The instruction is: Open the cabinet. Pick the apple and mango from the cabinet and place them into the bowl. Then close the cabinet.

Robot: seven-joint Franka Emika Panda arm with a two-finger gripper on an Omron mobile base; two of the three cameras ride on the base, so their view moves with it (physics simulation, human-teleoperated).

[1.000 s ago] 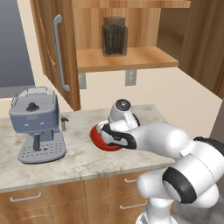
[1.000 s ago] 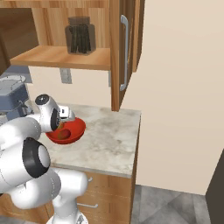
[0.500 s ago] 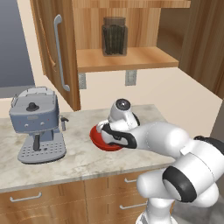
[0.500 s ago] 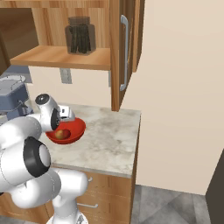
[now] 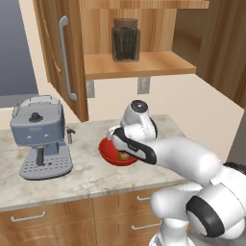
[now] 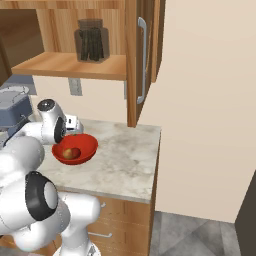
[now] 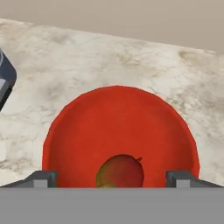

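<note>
Since a second ago the hand [image 7: 112, 178] has spread wide; its fingertips [image 7: 43, 178] now stand apart over the bowl [image 7: 87, 131], a red-green fruit [image 7: 120, 171] lying loose between them. Bowl sits on the worktop [image 5: 86, 173] directly under the hand. Coffee machine [image 5: 41, 137] to one side; cabinet [image 5: 139, 65] above, doors open, dark jar [image 5: 126, 39] on its shelf. Right base view shows the fruit clear of the arm.
</note>
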